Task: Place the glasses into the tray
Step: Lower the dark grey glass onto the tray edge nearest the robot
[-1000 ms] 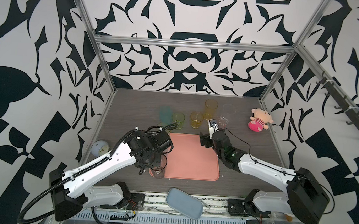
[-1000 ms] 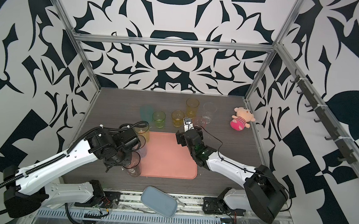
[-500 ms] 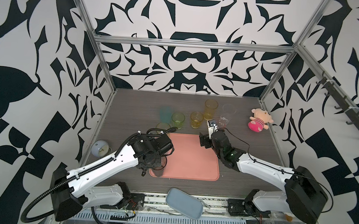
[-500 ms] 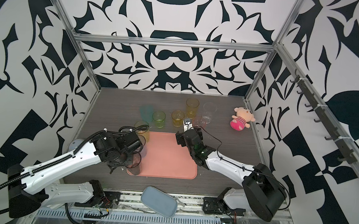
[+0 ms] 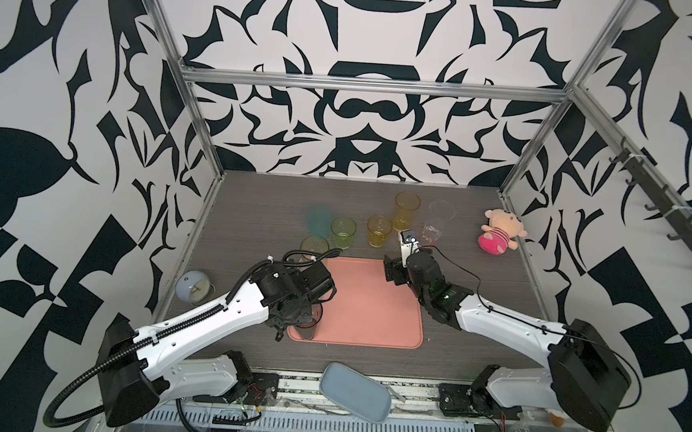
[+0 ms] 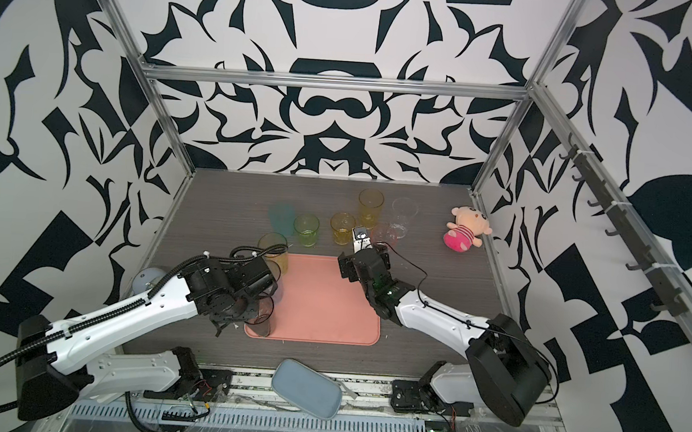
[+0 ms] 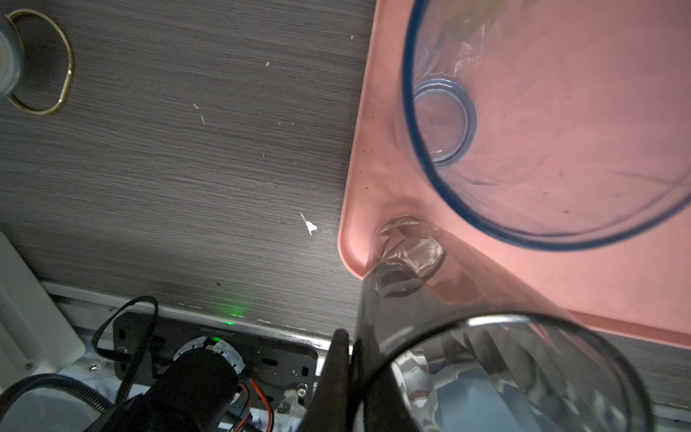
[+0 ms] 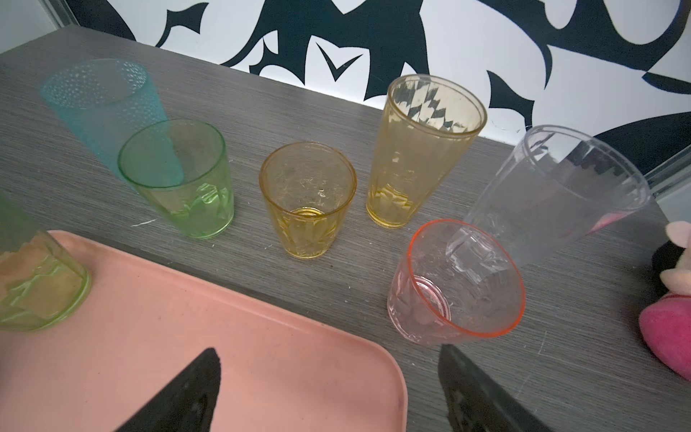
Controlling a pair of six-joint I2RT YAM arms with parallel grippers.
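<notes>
Three glasses sit in the flat salmon-pink tray: a yellow-green tumbler at 11 o'clock, a blue tumbler, and a smoky grey tumbler at 7 o'clock, its rim pinched by the left claw. Six tumblers stand at 12 o'clock on the grey woodgrain counter. The right claw gapes, grasping nothing. Black-and-white patterned walls surround it.
</notes>
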